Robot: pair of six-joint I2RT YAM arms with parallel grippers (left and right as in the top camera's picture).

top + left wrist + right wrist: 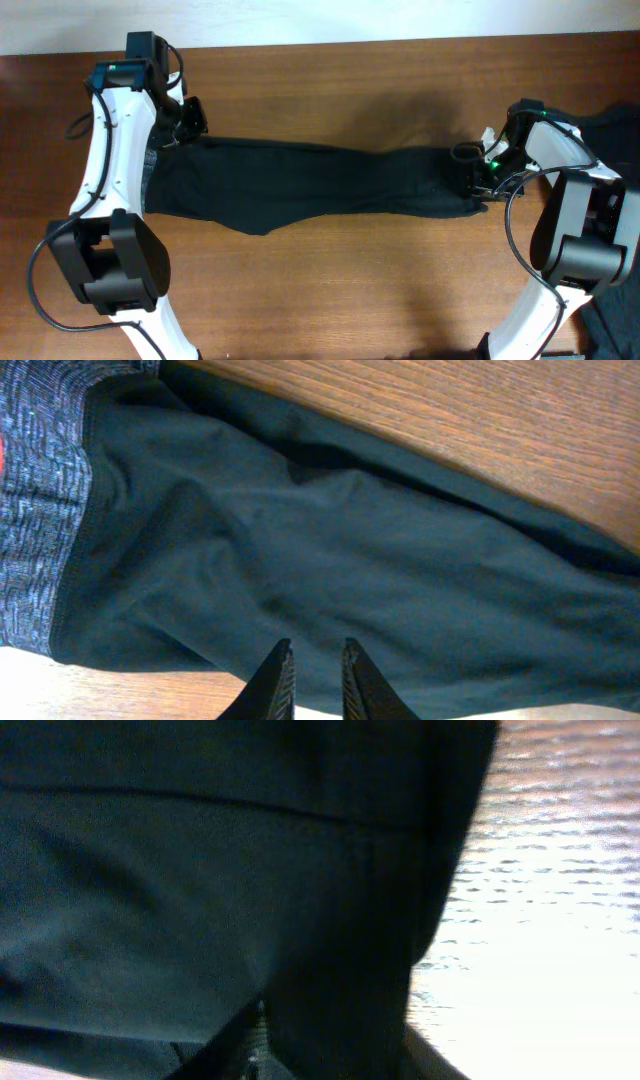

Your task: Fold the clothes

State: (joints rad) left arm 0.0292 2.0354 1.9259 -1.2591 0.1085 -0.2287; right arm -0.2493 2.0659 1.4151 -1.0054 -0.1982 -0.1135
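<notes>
1. Brown wooden worktop (330,290), seen from overhead, with a pale wall along its far edge. It fills nearly the whole view.
2. Black trousers (300,185) lie flat across the middle of the worktop, stretched full length from left to right. The legs appear to lie together as one long band, and the cloth is soft, thin and lightly creased.
3. Two white and black robot arms stand at the near corners, one at each end of the trousers. Each bends inward over its own end.
4. Some dark cloth (620,118) sits at the far right edge, apart from the trousers.
5. The grey waistband (45,490) is at the left end, with a sliver of red trim (2,465) at its outer edge.
6. The left gripper (185,122) is over the far corner of the waistband. In the left wrist view its fingers (280,675) stand almost together, with a thin slit between them. They pinch no cloth.
7. The right gripper (478,180) is on the leg ends at the right. Its wrist view is filled with dark fabric, so its state cannot be told.
8. Progress, as a judgement: the trousers look laid out and straightened, but no fold across the length shows yet. Bringing the leg ends over toward the waistband remains to be done.
</notes>
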